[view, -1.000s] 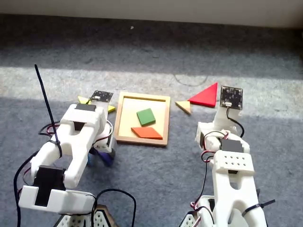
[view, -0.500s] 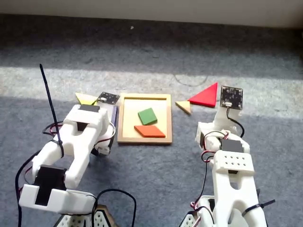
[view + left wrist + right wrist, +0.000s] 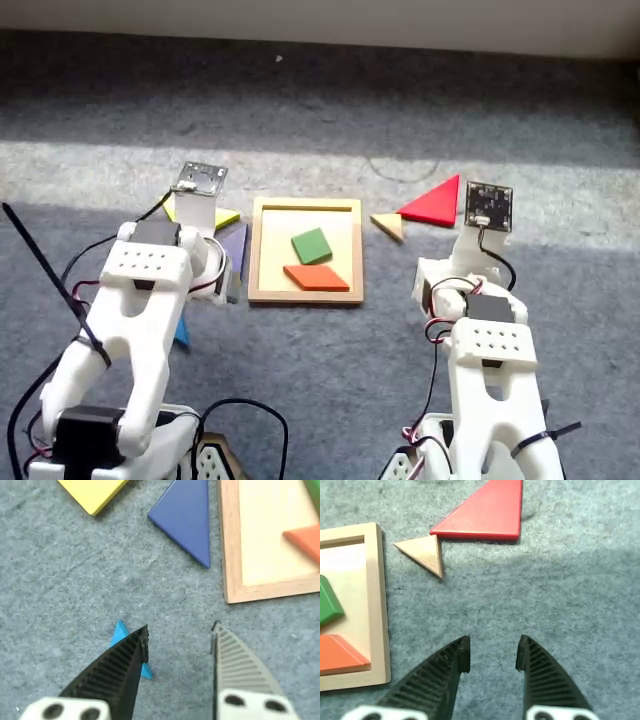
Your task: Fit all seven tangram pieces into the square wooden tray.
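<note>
The tray [image 3: 305, 297] is laid flat on grey carpet [image 3: 400, 120], between the two arms. Two pieces are held in it: green square [image 3: 311, 246] near the middle, turned slightly off the tray's edges, and orange parallelogram [image 3: 317, 278] on the arms' side of it, close to the near rim. They sit close; contact can't be told. The rest of the tray floor is bare wood. Five pieces are laid outside on the carpet. On the left arm's side: blue triangle [image 3: 187, 517] is set just beside the tray's left rim, with a narrow gap seen between them in the left wrist view; yellow triangle [image 3: 92, 492] is set beyond it, farther from the tray and cut off at the frame edge; small cyan triangle [image 3: 121, 635] is nearer the arm base, partly hidden by the dark finger of the left gripper [image 3: 180, 629]. That claw is spread wide over carpet by the tray's near left corner, nothing pinched. On the right arm's side: small wood triangle [image 3: 423, 552] is just off the tray's far right corner, and big red triangle [image 3: 485, 512] just beyond, corners nearly meeting; touching or not can't be told. The right gripper [image 3: 493, 642] is spread too, nothing held, over carpet, apart from both pieces.
</note>
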You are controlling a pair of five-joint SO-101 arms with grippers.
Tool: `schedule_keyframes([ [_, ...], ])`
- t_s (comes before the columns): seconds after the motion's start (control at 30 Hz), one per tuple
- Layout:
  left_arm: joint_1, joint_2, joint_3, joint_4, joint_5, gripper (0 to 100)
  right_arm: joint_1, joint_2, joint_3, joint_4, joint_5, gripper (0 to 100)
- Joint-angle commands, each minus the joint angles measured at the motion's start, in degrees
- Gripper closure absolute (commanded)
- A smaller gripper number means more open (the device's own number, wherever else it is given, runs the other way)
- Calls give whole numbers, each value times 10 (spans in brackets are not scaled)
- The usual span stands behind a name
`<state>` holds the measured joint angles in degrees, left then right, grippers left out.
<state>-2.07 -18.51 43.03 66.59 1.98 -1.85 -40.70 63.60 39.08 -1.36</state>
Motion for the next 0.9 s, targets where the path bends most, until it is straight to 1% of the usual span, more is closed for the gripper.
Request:
schedule_keyframes([
  [0.0, -7, 20, -41, -44, 1, 712, 6, -15, -2, -11, 6, 847],
  [0.2, 1, 172, -180, -46, 1, 715, 6, -15, -2, -11, 6, 847],
  [0.37, 0, 262, -257, -46, 1, 716, 6, -15, -1, -11, 6, 847],
  [0.6, -2, 309, -298, -46, 1, 716, 6, -15, -1, -11, 6, 847],
  [0.87, -24, 330, -307, -46, 1, 716, 6, -15, -3, -11, 6, 847],
])
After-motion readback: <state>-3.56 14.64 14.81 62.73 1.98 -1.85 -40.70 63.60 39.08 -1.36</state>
